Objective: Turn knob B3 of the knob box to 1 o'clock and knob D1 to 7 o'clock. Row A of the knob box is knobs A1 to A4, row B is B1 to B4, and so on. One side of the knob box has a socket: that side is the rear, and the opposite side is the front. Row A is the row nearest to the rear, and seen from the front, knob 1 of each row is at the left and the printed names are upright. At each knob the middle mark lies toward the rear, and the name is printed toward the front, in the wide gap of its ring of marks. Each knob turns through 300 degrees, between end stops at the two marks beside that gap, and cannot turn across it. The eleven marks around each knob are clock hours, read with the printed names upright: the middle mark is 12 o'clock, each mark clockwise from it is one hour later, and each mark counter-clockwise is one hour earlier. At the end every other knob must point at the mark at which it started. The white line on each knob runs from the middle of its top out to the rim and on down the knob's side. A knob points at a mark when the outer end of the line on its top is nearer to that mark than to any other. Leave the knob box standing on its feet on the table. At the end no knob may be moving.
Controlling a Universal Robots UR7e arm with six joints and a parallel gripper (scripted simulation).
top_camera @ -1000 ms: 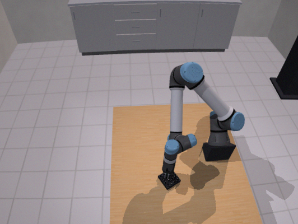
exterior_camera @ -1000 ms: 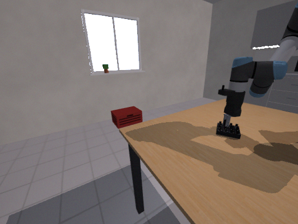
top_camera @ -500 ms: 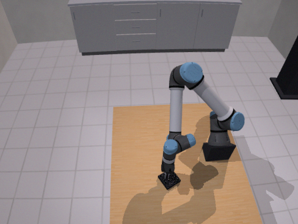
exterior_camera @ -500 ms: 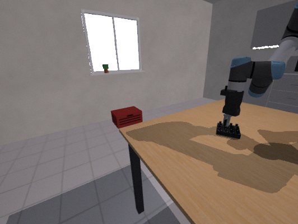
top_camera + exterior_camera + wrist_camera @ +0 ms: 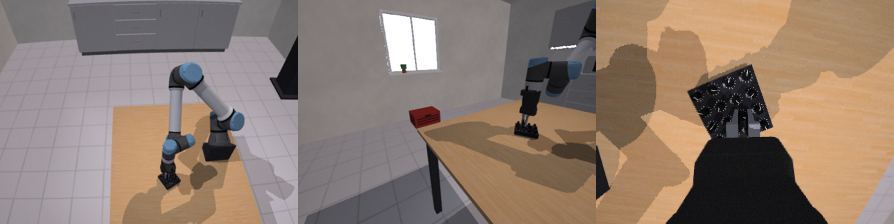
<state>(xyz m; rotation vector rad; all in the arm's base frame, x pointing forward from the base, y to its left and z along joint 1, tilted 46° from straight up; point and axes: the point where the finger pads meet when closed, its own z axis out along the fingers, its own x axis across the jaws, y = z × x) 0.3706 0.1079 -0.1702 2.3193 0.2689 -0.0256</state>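
My pincer [image 5: 741,125] stands straight down over the knob box [image 5: 729,100], its fingers narrowed around one knob near the box's edge closest to my wrist (which knob, I cannot read). The box stands on the wooden table [image 5: 134,131], roughly midway between its left and right edges in the top view.
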